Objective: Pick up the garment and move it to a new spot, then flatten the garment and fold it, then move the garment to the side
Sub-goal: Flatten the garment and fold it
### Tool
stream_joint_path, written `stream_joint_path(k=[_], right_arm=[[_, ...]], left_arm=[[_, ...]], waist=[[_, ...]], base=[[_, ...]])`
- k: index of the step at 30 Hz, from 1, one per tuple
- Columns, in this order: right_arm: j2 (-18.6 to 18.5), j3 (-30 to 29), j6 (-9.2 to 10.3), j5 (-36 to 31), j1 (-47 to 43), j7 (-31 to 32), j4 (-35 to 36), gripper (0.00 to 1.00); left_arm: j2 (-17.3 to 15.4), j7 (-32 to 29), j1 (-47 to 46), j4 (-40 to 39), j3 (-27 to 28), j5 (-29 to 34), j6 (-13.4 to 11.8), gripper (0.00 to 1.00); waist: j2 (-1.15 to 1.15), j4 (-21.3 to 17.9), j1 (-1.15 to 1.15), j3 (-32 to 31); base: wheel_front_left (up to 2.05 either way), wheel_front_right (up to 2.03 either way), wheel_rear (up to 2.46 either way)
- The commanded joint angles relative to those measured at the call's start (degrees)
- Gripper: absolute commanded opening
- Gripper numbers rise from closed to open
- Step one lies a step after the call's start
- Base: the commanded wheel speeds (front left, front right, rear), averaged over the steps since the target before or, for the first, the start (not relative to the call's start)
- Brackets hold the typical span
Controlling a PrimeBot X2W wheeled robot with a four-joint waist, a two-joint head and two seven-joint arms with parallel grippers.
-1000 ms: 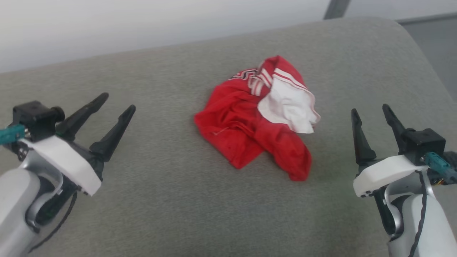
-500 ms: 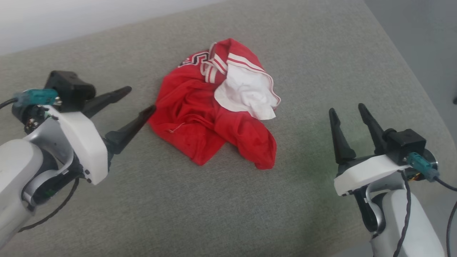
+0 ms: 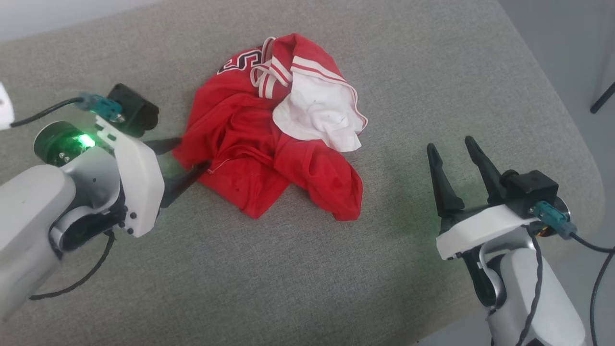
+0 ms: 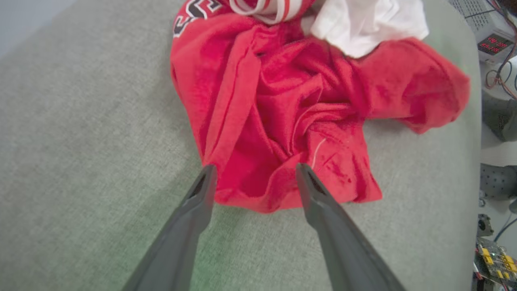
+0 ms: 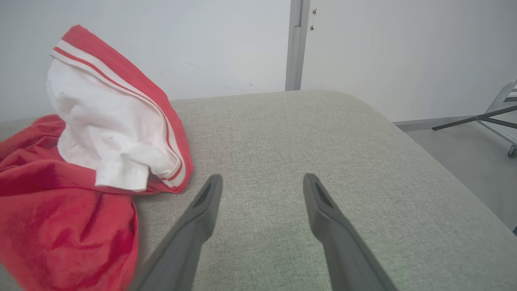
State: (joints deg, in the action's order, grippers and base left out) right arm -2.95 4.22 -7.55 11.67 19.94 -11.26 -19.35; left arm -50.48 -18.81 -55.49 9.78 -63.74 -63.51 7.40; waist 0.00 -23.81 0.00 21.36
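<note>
right now i see the garment crumpled in a heap at the upper centre of the head view, on the grey cushion, with its white panel on top. my left gripper is spread wide, fingertips at the heap's left edge, straddling a red fold. my right gripper sits at lower right, fingers parted, holding nothing, apart from the cloth.

Left gripper with fingers spread wide, angled toward the middle, right gripper likewise spread, fingers pointing up
</note>
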Motion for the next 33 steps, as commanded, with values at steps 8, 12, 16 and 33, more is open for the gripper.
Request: stream_joint_path(k=[8, 12, 16, 33], right_arm=[[0.09, 1.11, 0.12, 0.94, 1.92, -1.13, -1.95, 1.00], [0.09, 1.23, 0.12, 0.94, 2.57, -1.10, -2.53, 1.00], [0.09, 0.73, 0.12, 0.45, 2.88, -1.25, -3.13, 1.00], [0.07, -3.20, 0.12, -3.10, 0.44, 0.91, -3.00, 1.00]], left_arm=[[4.67, -5.69, -1.08, 8.74, -4.97, 2.39, -0.08, 0.29], [6.45, -6.59, -0.74, 10.64, -6.55, 3.35, 0.03, 0.00], [6.69, -6.63, -1.52, 11.16, -6.42, 2.35, 0.09, 0.00], [-8.56, -4.95, 2.43, 4.21, -1.30, -6.20, -3.53, 0.00]], waist=[[0.00, -0.16, 0.00, 1.61], [0.00, 0.23, 0.00, 1.82], [0.00, 1.05, 0.00, 1.72], [0.00, 6.16, 0.00, -3.05]], base=[[0.00, 0.00, 0.00], [0.00, 0.00, 0.00], [0.00, 0.00, 0.00], [0.00, 0.00, 0.00]])
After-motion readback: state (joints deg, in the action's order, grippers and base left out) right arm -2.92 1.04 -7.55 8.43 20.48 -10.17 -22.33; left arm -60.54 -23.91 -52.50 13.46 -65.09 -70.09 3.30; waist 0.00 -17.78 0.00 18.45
